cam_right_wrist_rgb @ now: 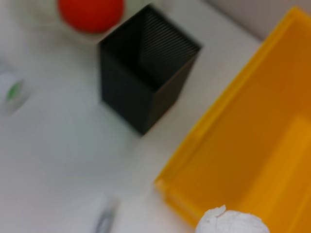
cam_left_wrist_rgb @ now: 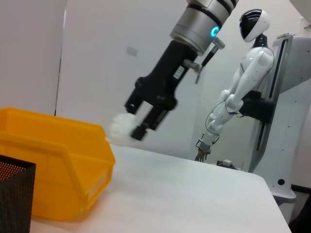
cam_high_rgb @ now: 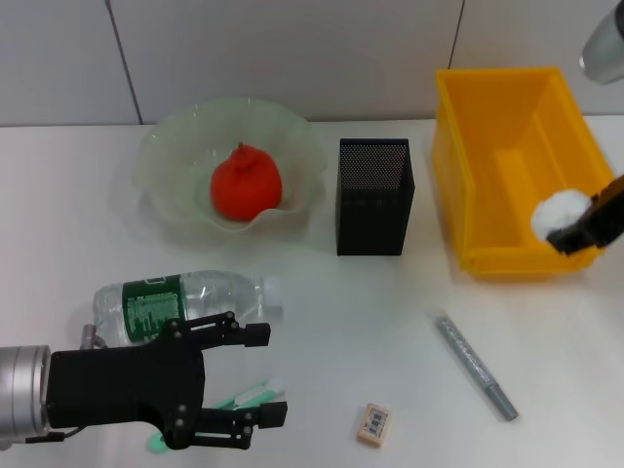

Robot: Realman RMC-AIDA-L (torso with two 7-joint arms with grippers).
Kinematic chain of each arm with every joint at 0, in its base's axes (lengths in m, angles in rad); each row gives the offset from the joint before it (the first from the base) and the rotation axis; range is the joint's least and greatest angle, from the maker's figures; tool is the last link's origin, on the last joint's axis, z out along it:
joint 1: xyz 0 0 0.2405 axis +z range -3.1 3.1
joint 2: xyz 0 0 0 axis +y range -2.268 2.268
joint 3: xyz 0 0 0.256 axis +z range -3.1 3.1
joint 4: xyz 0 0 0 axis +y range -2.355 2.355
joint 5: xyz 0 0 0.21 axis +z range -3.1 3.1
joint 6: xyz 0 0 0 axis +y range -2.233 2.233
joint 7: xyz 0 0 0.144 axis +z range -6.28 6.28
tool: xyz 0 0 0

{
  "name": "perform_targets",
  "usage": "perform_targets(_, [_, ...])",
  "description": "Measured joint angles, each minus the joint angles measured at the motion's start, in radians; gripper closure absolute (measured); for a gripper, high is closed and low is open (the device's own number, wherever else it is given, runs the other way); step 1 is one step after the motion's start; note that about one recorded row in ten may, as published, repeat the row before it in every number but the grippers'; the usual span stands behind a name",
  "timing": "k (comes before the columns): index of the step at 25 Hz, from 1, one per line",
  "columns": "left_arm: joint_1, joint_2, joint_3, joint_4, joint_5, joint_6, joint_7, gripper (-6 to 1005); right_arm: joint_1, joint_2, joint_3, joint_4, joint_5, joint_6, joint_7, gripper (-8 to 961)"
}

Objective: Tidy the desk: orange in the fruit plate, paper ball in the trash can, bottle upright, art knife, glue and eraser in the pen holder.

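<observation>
The right end effector (cam_high_rgb: 570,232) is clamped on the paper ball (cam_high_rgb: 558,212) over the yellow trash can (cam_high_rgb: 468,175); light and crushable, it likely needs only a gentle pinch.

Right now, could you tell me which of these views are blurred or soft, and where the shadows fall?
Head view: sharp except for the blurred right gripper and paper ball, with soft shadows beside the pen holder and beneath the left gripper. Left wrist view: mostly crisp, showing the right gripper holding the paper ball above the yellow bin. Right wrist view: blurred overall; the orange and the bottle are smeared.
</observation>
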Motion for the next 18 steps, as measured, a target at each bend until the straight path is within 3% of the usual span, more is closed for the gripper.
perform_targets(5, [-0.003, -0.001, 0.0, -0.008, 0.0, -0.001, 0.0, 135, -0.055, 0.002, -0.005, 0.044, 0.0, 0.202, -0.018, 405])
perform_targets(8, [-0.006, -0.001, 0.0, -0.016, 0.0, -0.005, 0.0, 136, -0.081, 0.002, -0.041, 0.158, 0.035, 0.391, -0.042, 396])
perform_targets(15, [-0.007, -0.001, -0.009, -0.021, -0.005, -0.008, 0.0, 136, -0.076, -0.001, -0.065, 0.308, 0.04, 0.58, -0.049, 374])
perform_targets(18, [-0.006, -0.001, -0.024, -0.022, -0.005, -0.009, 0.0, 136, -0.075, -0.001, -0.065, 0.319, 0.041, 0.595, -0.051, 365])
